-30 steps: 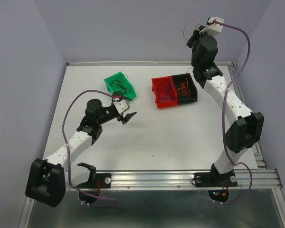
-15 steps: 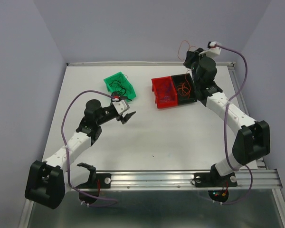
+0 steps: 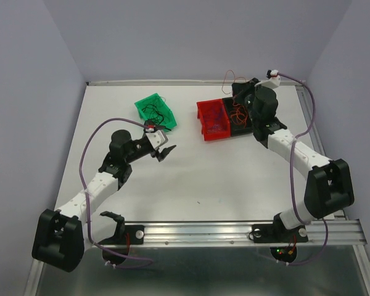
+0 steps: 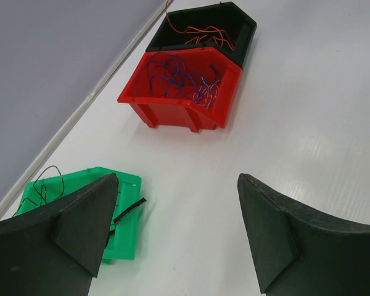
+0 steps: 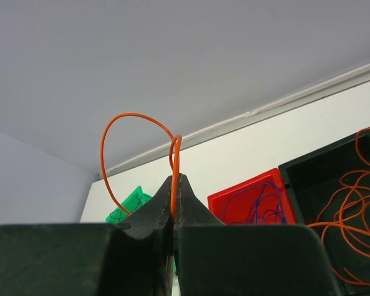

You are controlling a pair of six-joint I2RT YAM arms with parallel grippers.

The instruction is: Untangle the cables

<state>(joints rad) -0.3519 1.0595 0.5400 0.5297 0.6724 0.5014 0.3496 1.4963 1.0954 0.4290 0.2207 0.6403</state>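
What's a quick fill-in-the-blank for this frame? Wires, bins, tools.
1. The wire pinched in the right tool is ____ in colour.
2. The blue-purple wires lie in the ____ bin.
3. The left tool is ____, holding nothing.
4. The black wires sit in the ____ bin.
Missing: orange; red; open; green.

No text, label, brand, number or sign can be read in any of the views. The walls of the red bin (image 4: 172,106), the black bin (image 4: 247,29) and the green bin (image 4: 127,234) are seen without legible marks, and none is made out on the worktop (image 4: 308,123) or on the arms.
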